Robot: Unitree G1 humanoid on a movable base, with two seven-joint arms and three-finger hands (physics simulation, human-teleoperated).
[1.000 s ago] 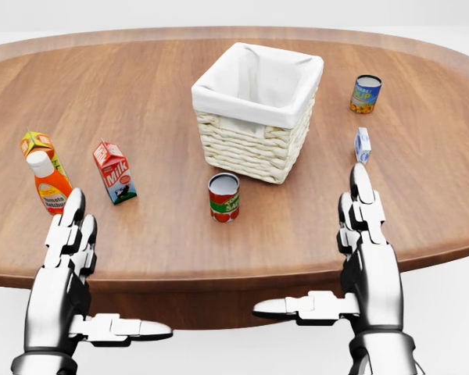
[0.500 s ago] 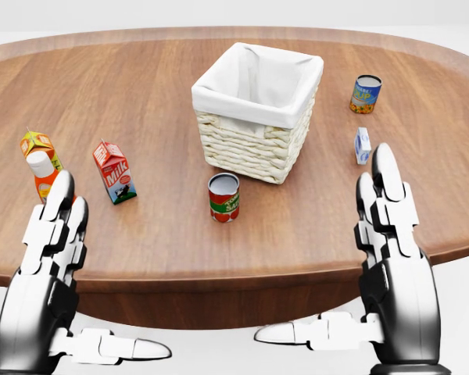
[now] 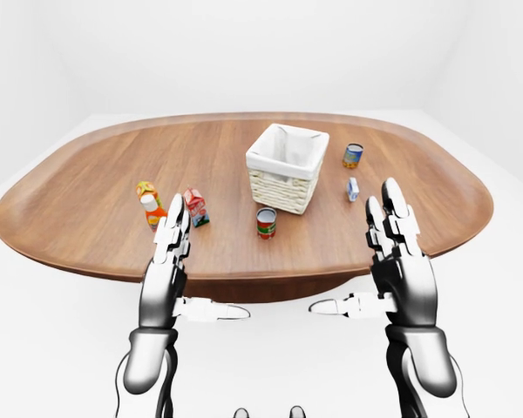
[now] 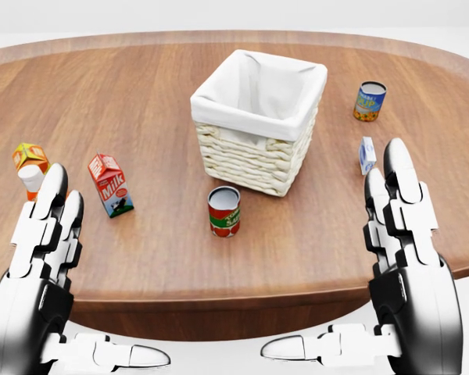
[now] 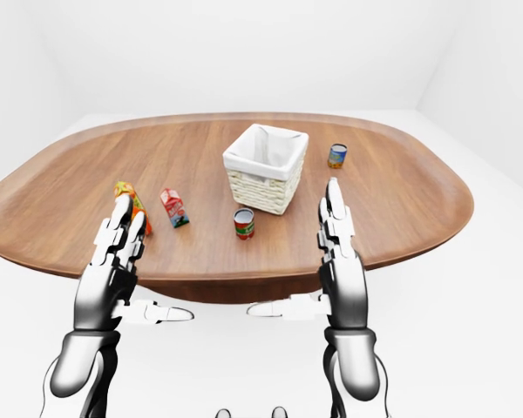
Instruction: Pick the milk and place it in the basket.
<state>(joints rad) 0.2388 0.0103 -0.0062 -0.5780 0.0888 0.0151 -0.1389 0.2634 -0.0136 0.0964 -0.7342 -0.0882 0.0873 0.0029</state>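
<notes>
The milk carton [image 4: 111, 185], red and white with "Milk" on its side, stands upright on the wooden table [image 4: 156, 250], left of the basket. The wicker basket [image 4: 250, 162] with a white cloth liner stands near the table's middle and looks empty. My left hand [image 4: 109, 269] hovers open at the table's near edge, below and left of the milk, apart from it. At the lower right my right hand [image 4: 328, 250] is open too, with fingers upright and thumb pointing inward. Neither hand holds anything.
A red tomato can [image 4: 223, 211] stands just below the basket. An orange juice carton [image 4: 29, 155] and a ketchup bottle [image 4: 31, 178] stand left of the milk, partly behind my left fingers. A blue-yellow can [image 4: 369, 101] and a small blue carton [image 4: 366, 155] stand at right.
Both hands have drawn nearer to the camera and spread outward, staying open. The whole view has shifted slightly, so the things sit a little lower. Nothing on the table has been moved.
</notes>
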